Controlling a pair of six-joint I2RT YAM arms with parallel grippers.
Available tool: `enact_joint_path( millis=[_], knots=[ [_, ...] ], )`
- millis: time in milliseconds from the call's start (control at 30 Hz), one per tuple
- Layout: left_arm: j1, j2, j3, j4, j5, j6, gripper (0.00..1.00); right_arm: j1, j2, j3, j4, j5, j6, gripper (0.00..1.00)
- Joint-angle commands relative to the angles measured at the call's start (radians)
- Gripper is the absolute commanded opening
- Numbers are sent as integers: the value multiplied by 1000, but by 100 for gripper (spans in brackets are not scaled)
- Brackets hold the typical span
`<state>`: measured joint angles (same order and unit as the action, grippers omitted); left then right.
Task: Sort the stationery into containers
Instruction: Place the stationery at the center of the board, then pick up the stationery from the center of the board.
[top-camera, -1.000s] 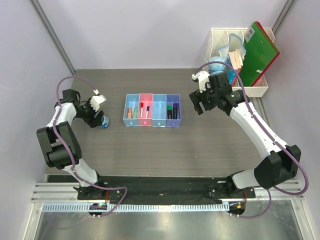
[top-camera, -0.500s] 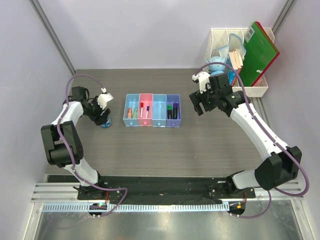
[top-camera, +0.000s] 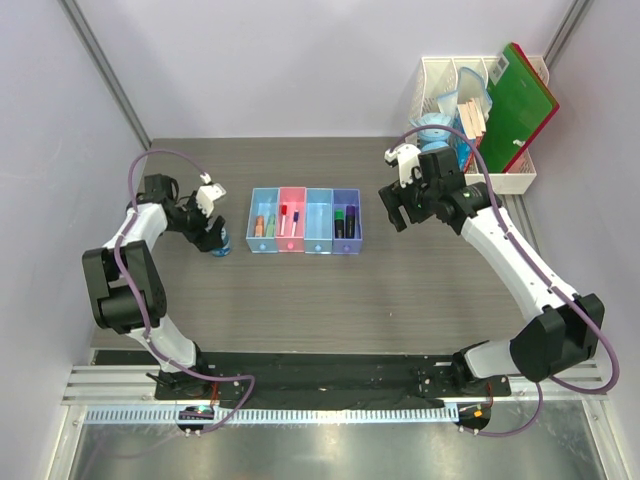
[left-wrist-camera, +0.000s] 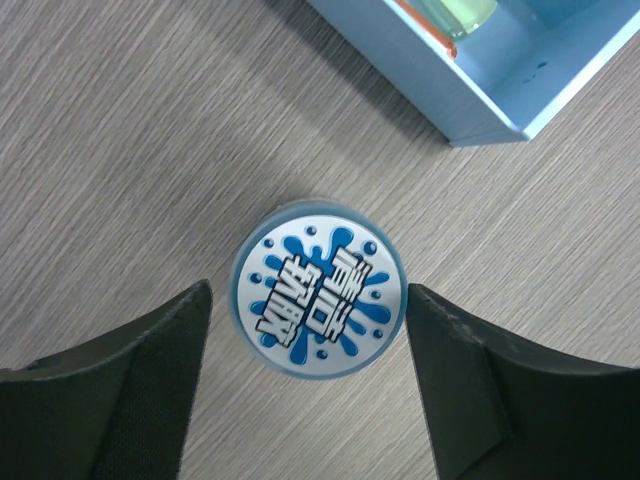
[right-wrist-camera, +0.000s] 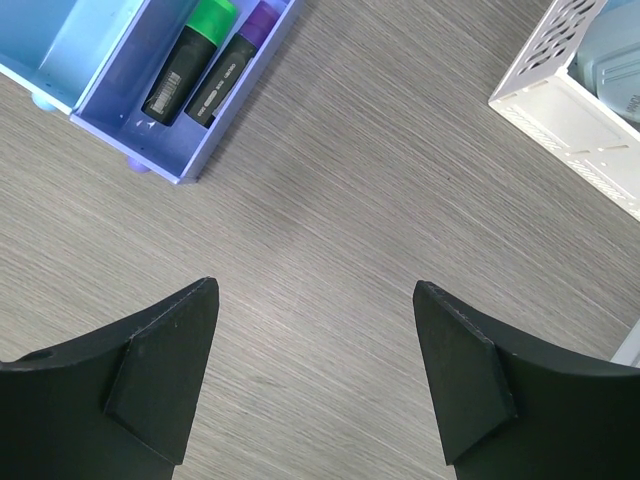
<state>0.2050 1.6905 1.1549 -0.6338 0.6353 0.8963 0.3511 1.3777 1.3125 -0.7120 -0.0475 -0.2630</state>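
The round blue pot stands upright on the table just left of the containers (top-camera: 305, 247). My left gripper (left-wrist-camera: 308, 288) is open around it, with a clear gap on the left side and the right finger close to its edge. In the top view the left gripper (top-camera: 214, 236) sits over the pot (top-camera: 221, 246). The first light blue bin (left-wrist-camera: 500, 95) holds the orange and mint-green pieces (top-camera: 264, 226). Pens (top-camera: 284, 217) lie in the pink bin. Two black markers (right-wrist-camera: 200, 65) lie in the purple bin (right-wrist-camera: 165, 165). My right gripper (right-wrist-camera: 315, 285) hangs open over bare table, right of the bins.
A white slotted rack (top-camera: 503, 182) at the back right holds a green folder (top-camera: 522, 100), books (top-camera: 472, 118) and a pale blue item. Its corner (right-wrist-camera: 560, 95) shows in the right wrist view. Grey walls close in the table's left, back and right sides.
The left gripper has shifted slightly right toward the bins with the pot, and its jaws have widened away from the pot. The right arm has hardly moved.
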Motion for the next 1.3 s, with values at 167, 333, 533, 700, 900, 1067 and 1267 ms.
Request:
enact_joint_path(
  millis=[167, 333, 533, 700, 900, 1067, 1267],
  knots=[
    [8, 28, 28, 19, 72, -65, 86, -9, -46, 1, 31, -14, 7, 84],
    [13, 57, 65, -10, 122, -71, 80, -11, -51, -4, 32, -17, 7, 84],
    [14, 84, 74, -14, 147, -77, 63, -14, -63, -12, 36, -15, 7, 84],
    [14, 75, 66, -14, 119, -77, 41, -15, -62, -9, 37, -14, 8, 84],
    [14, 8, 94, -30, 61, -117, 11, -17, -52, -7, 40, 8, -8, 84],
    [-4, -74, 158, -43, 35, -189, 0, -18, -14, -13, 48, 40, -22, 87],
    [-84, -166, 258, -41, 23, -341, 0, -24, 24, -36, 71, 81, -35, 95]
  ],
)
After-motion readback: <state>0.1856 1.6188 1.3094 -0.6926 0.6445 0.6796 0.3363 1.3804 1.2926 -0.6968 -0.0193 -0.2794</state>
